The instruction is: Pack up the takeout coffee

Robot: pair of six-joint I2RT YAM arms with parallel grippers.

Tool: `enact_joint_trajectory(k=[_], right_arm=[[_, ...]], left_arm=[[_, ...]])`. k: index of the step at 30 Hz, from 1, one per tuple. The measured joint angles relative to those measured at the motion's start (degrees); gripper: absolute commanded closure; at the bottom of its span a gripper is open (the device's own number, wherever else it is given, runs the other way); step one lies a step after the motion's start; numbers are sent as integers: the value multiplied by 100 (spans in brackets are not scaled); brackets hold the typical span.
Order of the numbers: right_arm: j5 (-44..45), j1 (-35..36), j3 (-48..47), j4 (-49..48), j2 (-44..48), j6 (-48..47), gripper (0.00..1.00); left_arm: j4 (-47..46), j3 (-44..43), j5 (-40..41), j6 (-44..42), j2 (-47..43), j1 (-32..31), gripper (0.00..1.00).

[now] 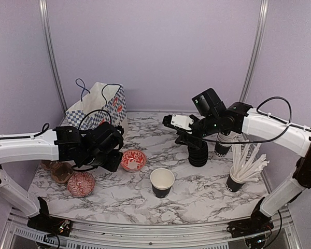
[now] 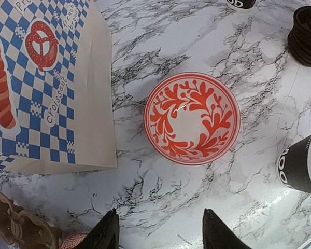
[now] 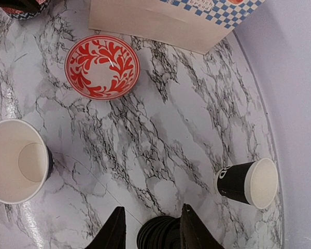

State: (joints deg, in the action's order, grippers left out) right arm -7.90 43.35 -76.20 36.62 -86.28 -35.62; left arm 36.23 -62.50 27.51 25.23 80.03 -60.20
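Right pincer (image 3: 152, 210) spread wide, hovering over black lid stack (image 3: 158, 236), which shows between its fingers (image 3: 114, 231). Step judged: lift one lid. Descend centred, pinch top lid only. Open coffee cup (image 3: 18, 161) to pincer's left, second cup (image 3: 248, 182) to its right. Left pincer (image 2: 160, 213) wide too, above red bowl (image 2: 192, 118).

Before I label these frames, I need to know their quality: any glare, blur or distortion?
Top external: soft, even light, faint shadows, and the frame posts lean, so some wide-angle bend. Left wrist: sharp, a small glint in the red bowl, sheen on the marble table at lower right. Right wrist: sharp, no strong glare.
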Motion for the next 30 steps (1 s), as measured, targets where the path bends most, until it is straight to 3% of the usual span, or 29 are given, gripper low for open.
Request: enact_joint_trajectory(k=[6,15,30], right_arm=[[562,-245,-125,601,-109,-306,65],[634,-929,-522,1606,-981,-730,58],[680,-990,-1526,2439,-1878,-728,59]], left_arm=[[-240,-175,-57,-199,223,0,37],[-734,-129,-227,-238,308,0,36],[-1182,201,-358,-280,308,0,37]])
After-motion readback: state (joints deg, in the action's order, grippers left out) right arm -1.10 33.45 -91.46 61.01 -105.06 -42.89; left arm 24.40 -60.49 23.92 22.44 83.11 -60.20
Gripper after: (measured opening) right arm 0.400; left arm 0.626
